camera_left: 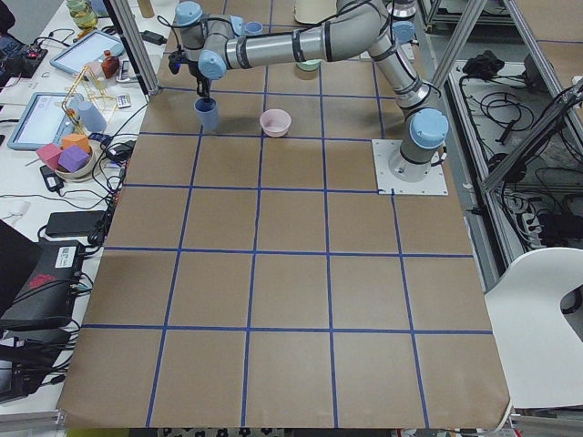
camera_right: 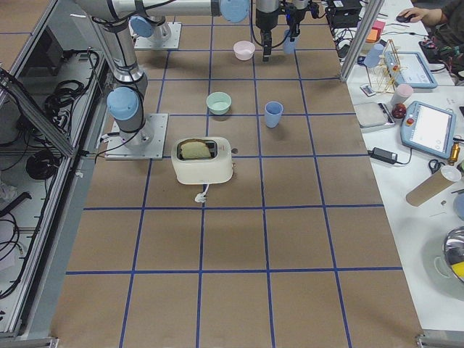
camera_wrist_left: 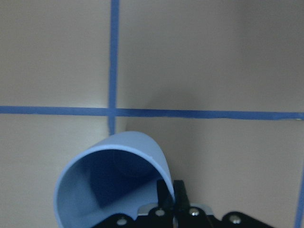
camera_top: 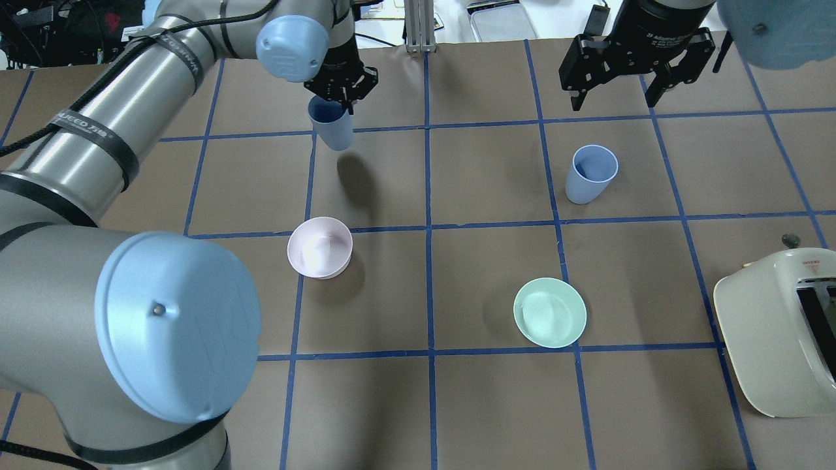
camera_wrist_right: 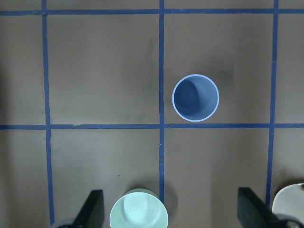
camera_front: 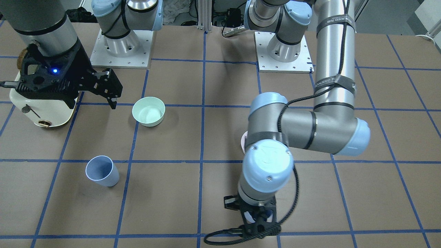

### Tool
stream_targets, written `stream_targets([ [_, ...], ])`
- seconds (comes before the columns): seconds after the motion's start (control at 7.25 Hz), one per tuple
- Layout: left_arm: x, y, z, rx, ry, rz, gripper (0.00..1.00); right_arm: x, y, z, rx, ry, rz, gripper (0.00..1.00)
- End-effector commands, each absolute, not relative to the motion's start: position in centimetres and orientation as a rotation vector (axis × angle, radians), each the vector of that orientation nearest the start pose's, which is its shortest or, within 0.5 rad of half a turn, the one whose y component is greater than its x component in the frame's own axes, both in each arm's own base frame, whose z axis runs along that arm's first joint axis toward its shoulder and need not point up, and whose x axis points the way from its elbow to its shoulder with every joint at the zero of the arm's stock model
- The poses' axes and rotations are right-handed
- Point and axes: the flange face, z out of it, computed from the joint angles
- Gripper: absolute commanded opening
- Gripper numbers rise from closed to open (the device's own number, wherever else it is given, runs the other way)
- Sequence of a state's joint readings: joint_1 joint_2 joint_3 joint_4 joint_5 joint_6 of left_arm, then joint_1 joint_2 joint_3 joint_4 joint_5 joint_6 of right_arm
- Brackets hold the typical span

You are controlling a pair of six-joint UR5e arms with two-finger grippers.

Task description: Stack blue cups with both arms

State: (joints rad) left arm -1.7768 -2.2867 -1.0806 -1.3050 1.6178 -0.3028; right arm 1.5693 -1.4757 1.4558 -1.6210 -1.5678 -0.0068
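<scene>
Held blue cup (camera_top: 330, 127) hanging from left gripper (camera_top: 341, 98), jaws clamping cup wall at rim. Mouth facing up, long axis near upright, base seemingly clear of table.

Standing blue cup (camera_top: 591, 173) sitting upright and untouched, well apart from those jaws, off toward robot's right.

Right gripper (camera_top: 614, 102) hovering high, jaws spread wide, gripping nothing. Standing blue cup lying below and ahead of them, near their midline; mint-green bowl (camera_wrist_right: 138, 209) lying closer under them.

Right arm being nearer to standing blue cup.

Judgement: stacking turning on lining up the 2 upright axes, held blue cup over standing one.
</scene>
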Motion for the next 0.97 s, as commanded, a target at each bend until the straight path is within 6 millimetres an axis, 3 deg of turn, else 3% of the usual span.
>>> stream_targets([
  [0.0,-37.5,-68.5,29.6,-0.284,3.155,-0.108,0.00,13.2,-53.9,50.1,-0.007,3.137,-0.108,1.00],
  [0.14,-39.6,-67.5,28.7,-0.289,3.170,-0.079,0.00,13.1,-53.8,50.1,-0.005,3.139,-0.104,1.00],
  [0.41,-40.2,-66.9,27.3,-0.280,3.183,-0.024,0.00,13.1,-53.8,50.0,-0.005,3.139,-0.099,1.00],
  [0.55,-40.1,-66.9,26.1,-0.268,3.170,-0.006,0.84,13.2,-53.7,50.1,-0.007,3.139,-0.101,1.00],
  [0.69,-40.1,-67.2,26.4,-0.270,3.167,-0.015,1.00,13.2,-53.8,50.0,-0.007,3.139,-0.099,1.00],
  [0.83,-39.5,-66.9,28.5,-0.289,3.165,-0.013,1.00,13.2,-53.8,50.0,-0.007,3.139,-0.099,1.00],
])
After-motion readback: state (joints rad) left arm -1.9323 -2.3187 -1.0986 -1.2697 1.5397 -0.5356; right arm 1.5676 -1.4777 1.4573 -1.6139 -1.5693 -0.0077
